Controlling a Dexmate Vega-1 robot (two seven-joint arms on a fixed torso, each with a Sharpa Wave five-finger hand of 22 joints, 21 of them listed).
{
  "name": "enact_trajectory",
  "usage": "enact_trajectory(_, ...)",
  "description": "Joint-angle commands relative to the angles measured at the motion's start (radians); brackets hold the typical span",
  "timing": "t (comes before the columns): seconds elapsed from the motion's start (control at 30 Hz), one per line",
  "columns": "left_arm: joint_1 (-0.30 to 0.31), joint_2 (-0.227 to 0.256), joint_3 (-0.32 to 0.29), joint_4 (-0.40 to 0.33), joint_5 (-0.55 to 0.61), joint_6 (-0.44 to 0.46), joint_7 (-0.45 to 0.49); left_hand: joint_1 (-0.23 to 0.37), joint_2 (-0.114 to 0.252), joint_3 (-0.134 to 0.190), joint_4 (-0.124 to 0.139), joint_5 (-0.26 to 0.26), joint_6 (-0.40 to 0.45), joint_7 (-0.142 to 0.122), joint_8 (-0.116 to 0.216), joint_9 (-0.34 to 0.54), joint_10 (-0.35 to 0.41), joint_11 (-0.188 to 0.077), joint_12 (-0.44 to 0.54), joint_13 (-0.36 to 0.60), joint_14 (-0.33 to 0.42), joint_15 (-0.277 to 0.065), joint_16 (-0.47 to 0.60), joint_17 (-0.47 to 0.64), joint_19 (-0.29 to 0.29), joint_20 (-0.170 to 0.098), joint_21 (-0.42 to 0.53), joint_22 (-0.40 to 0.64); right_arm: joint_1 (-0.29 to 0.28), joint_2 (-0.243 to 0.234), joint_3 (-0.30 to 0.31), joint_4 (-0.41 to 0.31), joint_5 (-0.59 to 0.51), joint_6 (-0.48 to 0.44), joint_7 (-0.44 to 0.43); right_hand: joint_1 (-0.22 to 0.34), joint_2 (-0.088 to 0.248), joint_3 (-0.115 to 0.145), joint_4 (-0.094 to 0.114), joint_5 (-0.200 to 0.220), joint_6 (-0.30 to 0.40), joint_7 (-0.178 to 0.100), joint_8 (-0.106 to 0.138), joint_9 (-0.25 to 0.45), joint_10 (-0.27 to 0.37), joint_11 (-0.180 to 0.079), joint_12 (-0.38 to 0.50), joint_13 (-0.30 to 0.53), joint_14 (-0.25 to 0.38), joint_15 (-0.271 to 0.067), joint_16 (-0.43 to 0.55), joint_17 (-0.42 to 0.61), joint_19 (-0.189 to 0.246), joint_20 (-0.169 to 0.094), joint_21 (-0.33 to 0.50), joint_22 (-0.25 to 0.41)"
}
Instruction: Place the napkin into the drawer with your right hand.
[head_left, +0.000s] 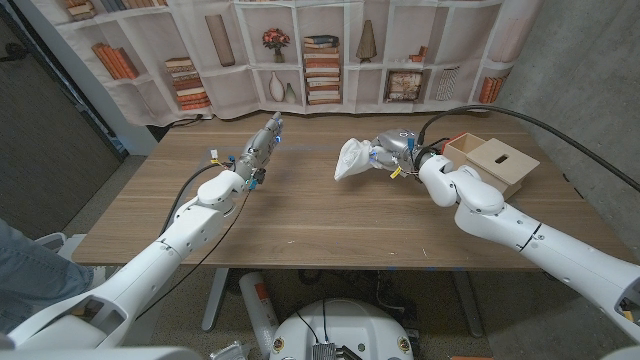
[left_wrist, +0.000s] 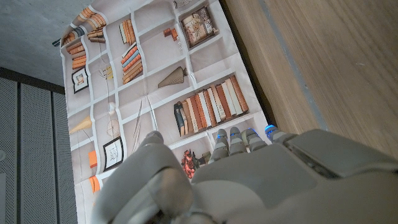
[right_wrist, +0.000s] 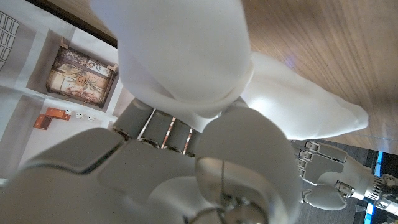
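Bare wooden table (head_left: 300, 215) between the empty, straight-fingered left hand (head_left: 262, 143) and the right hand (head_left: 392, 150) gripping the white napkin (head_left: 352, 159), drawer (head_left: 492, 163) at the right edge.

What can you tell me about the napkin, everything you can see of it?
The napkin is plain white and looks soft, bunched into a rumpled, roughly cone-shaped wad. The right hand grips it at one end, holding it over the wooden table near its middle, left of the wooden drawer. In the right wrist view it bulges out past the fingers.

Matt wood table (head_left: 300, 210); soft white cloth napkin (head_left: 352, 159); plain wood drawer (head_left: 492, 163).
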Motion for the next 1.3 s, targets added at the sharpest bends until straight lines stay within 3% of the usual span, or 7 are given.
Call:
enact_trajectory(0.03, 0.008, 0.008, -0.005, -0.015, 0.001, 0.001, 0.005, 0.002, 0.008, -0.002, 0.000, -0.002, 0.003, 0.000, 0.000, 0.006, 0.002, 0.001, 0.004, 0.004, 0.002, -0.004, 0.003, 0.002, -0.060, 0.000, 0.004, 0.002, -0.014, -0.010, 0.026, -0.025, -0.007, -0.018, -0.010, 0.011, 0.002, 0.011, 0.009, -0.001, 0.027, -0.020, -0.007, 0.006, 0.000, -0.009, -0.009, 0.002, -0.017, -0.093, -0.005, 0.004, -0.013, -0.084, 0.005, 0.002)
enact_trajectory(1.3, -0.007, 0.004, -0.002, 0.000, 0.000, -0.001, -0.011, 0.004, 0.011, -0.007, 0.000, -0.002, 0.003, 0.002, -0.001, 0.006, 0.002, 0.001, 0.004, 0.004, 0.001, -0.004, 0.003, 0.002, -0.062, -0.001, 0.004, 0.002, -0.019, -0.039, 0.084, -0.111, 0.008, -0.025, 0.018, 0.007, -0.001, 0.012, 0.016, -0.002, 0.041, -0.020, -0.020, 0.008, 0.018, -0.009, -0.022, 0.003, -0.009, -0.093, -0.001, 0.007, -0.014, -0.084, 0.009, 0.002)
